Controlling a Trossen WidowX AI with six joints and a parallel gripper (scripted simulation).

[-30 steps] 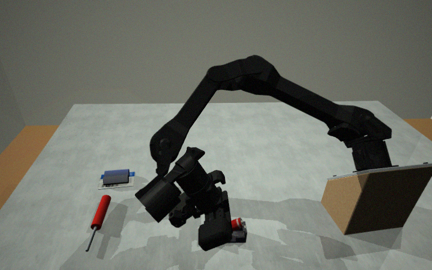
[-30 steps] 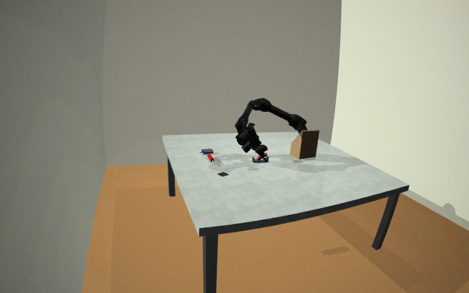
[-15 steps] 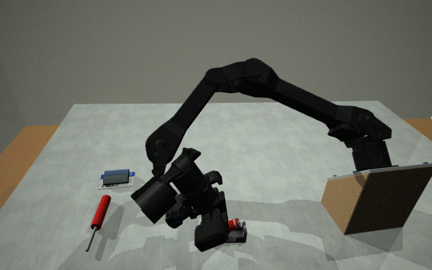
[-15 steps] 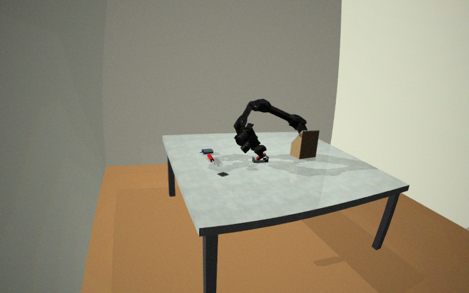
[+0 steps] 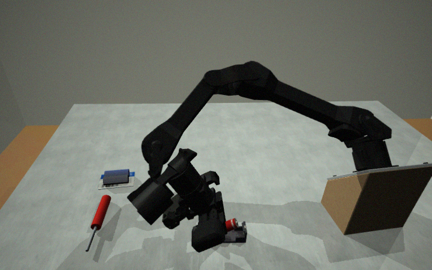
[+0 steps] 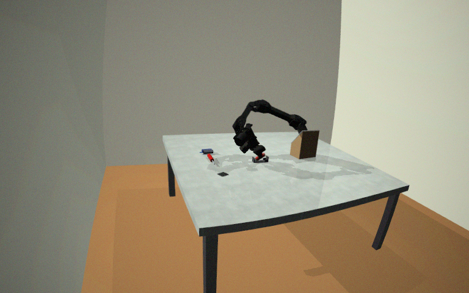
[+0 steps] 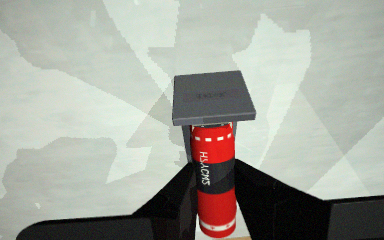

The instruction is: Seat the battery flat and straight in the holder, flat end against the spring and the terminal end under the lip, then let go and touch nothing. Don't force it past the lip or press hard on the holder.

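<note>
White-grey tabletop [image 5: 270,133] [image 6: 276,193] supports the dark holder [image 5: 234,237] [image 6: 260,160] [image 7: 215,97]; the gripper [image 5: 219,230] [image 6: 261,155] [image 7: 212,168] grips the red battery [image 5: 231,224] [image 6: 259,155] [image 7: 212,150] along its sides, tilted, presumably to guide its flat end against the spring before lowering.

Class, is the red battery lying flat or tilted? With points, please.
Tilted: in the top view, the red cylindrical battery [image 5: 230,224] [image 6: 259,155] [image 7: 216,155] slants, one end raised above the dark grey holder [image 5: 236,237] [image 6: 260,160] [image 7: 214,95].

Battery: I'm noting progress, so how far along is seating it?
Done: the battery is gripped and roughly lined up lengthwise with the holder, one end close to its end plate. In hand: insertion; the jaws are shut on the battery, which sits tilted. Left: laying it flat, then letting go.
</note>
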